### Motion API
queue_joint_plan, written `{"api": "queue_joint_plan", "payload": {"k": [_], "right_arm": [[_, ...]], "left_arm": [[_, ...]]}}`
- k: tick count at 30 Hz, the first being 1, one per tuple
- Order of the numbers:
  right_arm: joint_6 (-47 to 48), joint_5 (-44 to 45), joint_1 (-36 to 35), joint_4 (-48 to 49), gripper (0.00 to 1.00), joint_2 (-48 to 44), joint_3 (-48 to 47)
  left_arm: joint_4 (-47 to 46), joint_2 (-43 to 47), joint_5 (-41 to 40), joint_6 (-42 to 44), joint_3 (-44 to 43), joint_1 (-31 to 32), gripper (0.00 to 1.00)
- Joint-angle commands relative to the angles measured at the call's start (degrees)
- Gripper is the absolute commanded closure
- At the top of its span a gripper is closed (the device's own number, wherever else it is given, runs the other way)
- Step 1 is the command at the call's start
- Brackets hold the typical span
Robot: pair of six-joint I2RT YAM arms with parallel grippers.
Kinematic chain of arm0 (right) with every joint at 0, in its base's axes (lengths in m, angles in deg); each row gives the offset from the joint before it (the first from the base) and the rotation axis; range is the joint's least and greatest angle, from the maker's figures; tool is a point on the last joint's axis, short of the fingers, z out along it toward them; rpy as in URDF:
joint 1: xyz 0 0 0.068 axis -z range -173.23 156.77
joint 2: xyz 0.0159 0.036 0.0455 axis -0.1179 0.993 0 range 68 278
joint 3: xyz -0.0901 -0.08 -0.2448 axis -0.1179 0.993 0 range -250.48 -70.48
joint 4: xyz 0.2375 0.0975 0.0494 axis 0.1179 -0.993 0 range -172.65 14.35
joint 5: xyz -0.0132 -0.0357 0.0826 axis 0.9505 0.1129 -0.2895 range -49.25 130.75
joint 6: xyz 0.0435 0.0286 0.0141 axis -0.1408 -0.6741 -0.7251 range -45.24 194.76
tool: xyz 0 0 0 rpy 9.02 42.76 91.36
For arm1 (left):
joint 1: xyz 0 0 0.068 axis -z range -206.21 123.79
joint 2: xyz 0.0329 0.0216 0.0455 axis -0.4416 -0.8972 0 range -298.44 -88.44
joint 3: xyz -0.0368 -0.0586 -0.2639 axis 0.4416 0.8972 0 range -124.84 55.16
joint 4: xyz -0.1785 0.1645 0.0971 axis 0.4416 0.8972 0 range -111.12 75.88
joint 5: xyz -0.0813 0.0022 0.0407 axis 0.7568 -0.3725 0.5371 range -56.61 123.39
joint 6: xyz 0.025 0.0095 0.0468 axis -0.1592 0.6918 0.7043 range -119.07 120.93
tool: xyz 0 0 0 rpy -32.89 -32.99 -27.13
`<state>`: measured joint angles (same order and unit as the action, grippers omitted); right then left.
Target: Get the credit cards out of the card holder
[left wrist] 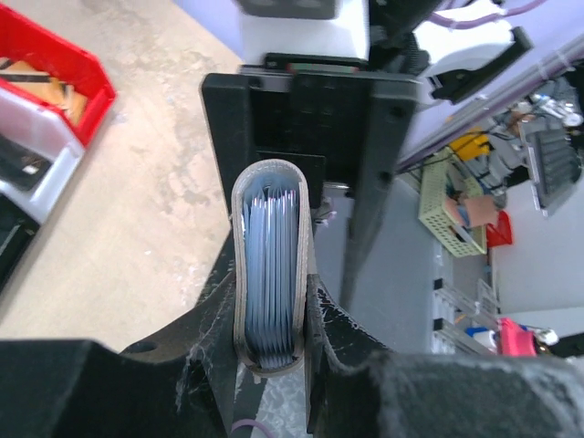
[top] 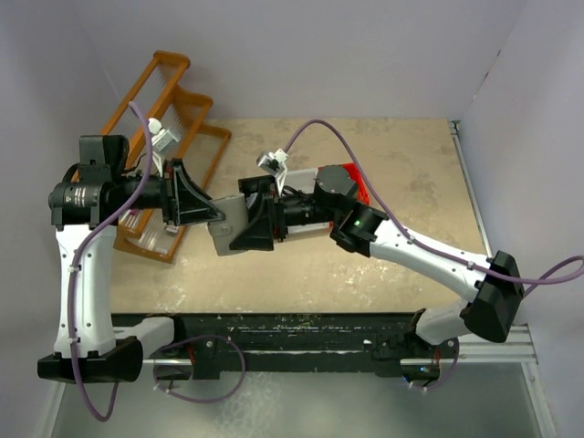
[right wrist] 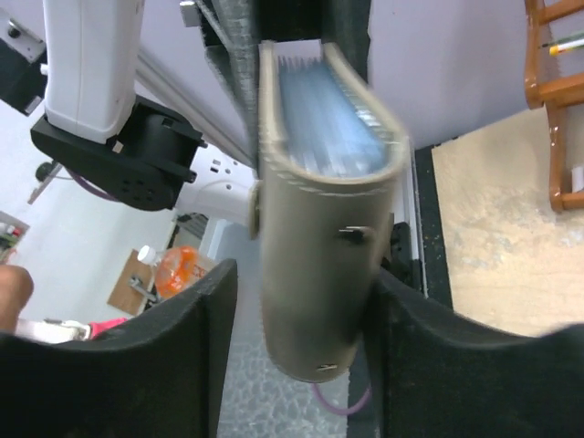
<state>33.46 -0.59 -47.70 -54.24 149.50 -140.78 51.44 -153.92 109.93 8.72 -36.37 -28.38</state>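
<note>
The grey card holder (top: 222,235) hangs above the table's middle, between both arms. My left gripper (top: 214,212) is shut on it. In the left wrist view the holder (left wrist: 240,237) is seen end-on, clamped between my left gripper (left wrist: 269,306) fingers, with several pale blue-grey credit cards (left wrist: 271,255) packed inside. In the right wrist view the holder (right wrist: 315,265) stands between the fingers of my right gripper (right wrist: 301,283), which is open: the right finger touches the case and a gap shows beside the left finger. The cards' (right wrist: 328,137) edges show in the holder's far end.
A wooden rack (top: 169,119) stands at the back left, behind the left arm. A red bin (top: 358,187) lies behind the right wrist and also shows as a red bin (left wrist: 55,73) in the left wrist view. A black rail (top: 274,330) runs along the near edge.
</note>
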Motion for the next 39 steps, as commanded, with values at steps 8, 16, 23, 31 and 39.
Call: {"api": "queue_joint_plan", "payload": {"k": [8, 16, 23, 31, 39], "right_arm": [[-1.2, 7.7, 0.1, -4.4, 1.0, -0.6, -3.5], [4.8, 33.8, -3.4, -20.9, 1.0, 2.3, -9.5], [6.7, 43.8, -8.4, -24.9, 1.0, 5.4, -15.7], [6.5, 49.1, -11.3, -26.7, 1.0, 7.5, -19.9], [6.3, 49.4, -11.9, -27.8, 1.0, 9.3, -22.1]], "left_arm": [[-3.2, 1.0, -13.5, 1.1, -3.5, 0.1, 0.31], [-7.6, 4.7, -26.8, 0.7, -0.1, 0.1, 0.03], [-9.5, 6.4, -29.7, 1.1, 5.2, 0.1, 0.04], [-10.9, 7.1, -31.6, 2.5, 9.6, 0.1, 0.07], [-11.5, 7.5, -32.7, 2.5, 10.5, 0.1, 0.22]]}}
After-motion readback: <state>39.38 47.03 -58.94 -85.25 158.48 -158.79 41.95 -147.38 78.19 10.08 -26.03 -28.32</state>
